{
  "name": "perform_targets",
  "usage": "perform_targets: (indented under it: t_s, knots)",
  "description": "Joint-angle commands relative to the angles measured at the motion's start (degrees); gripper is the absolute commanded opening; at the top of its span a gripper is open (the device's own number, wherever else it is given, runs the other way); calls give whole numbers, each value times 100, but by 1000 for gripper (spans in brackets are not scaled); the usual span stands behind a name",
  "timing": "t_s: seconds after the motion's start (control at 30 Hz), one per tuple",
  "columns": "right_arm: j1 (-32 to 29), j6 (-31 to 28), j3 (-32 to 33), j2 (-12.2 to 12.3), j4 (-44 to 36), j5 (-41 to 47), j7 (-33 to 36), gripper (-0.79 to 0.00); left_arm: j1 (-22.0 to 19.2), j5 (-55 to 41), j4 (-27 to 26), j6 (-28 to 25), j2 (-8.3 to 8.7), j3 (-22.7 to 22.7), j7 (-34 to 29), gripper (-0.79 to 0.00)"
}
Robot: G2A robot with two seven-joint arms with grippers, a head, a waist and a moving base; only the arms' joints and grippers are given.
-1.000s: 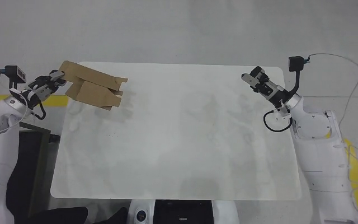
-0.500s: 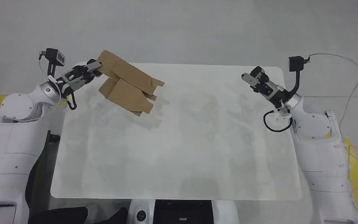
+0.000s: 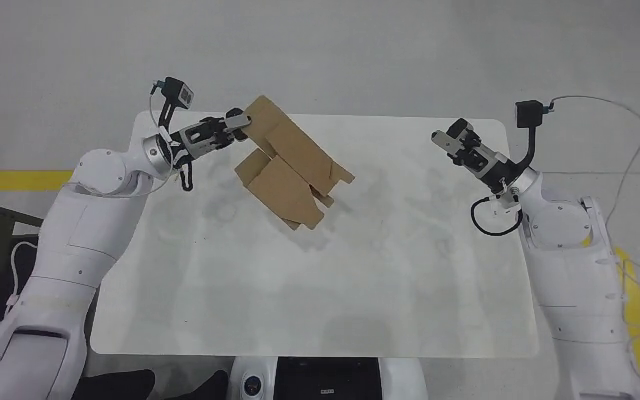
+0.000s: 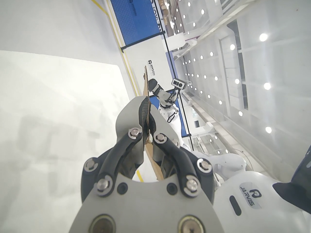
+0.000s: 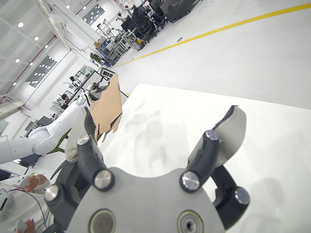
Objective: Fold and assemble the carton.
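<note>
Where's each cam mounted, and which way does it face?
Top: overhead, facing down at the table; left arm and right arm show, left pincer shut on the carton.
Left wrist: behind the left pincer, facing across the table toward the right arm.
Right wrist: behind the open right pincer, facing the carton and left arm.
Shared: carton in all three.

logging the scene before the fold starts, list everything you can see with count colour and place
carton: one, brown, unassembled, over the table's far left part, held by one edge
table: one, white, under both arms
floor lines: yellow, on the floor off the table's left and right sides
left gripper: one, grey and black, shut on the carton's edge
right gripper: one, grey and black, open, holding nothing, by the table's far right corner
</note>
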Motion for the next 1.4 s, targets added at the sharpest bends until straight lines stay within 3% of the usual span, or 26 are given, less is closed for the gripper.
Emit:
perform_targets:
  t_s: [0.0, 0.3, 0.57, 1.0, 1.37]
  knots:
    - [0, 0, 0, 0, 0, 0, 0, 0, -50, -2, -6, -14, -57, 141, -105, -785]
    - [0, 0, 0, 0, 0, 0, 0, 0, -130, -195, -117, -254, -252, 495, -747, -785]
    - [-79, 57, -98, -12, -18, 173, 37, 0, -270, -438, 100, -391, -353, 603, -1601, -785]
    - [328, -213, -1194, -145, 858, 3119, 2097, 0, -550, -598, 513, -364, -541, 726, -1877, -785]
    - [1009, -176, -2275, -409, 1496, 4040, 3088, 0, -616, -614, 390, -221, -646, 804, -2020, -785]
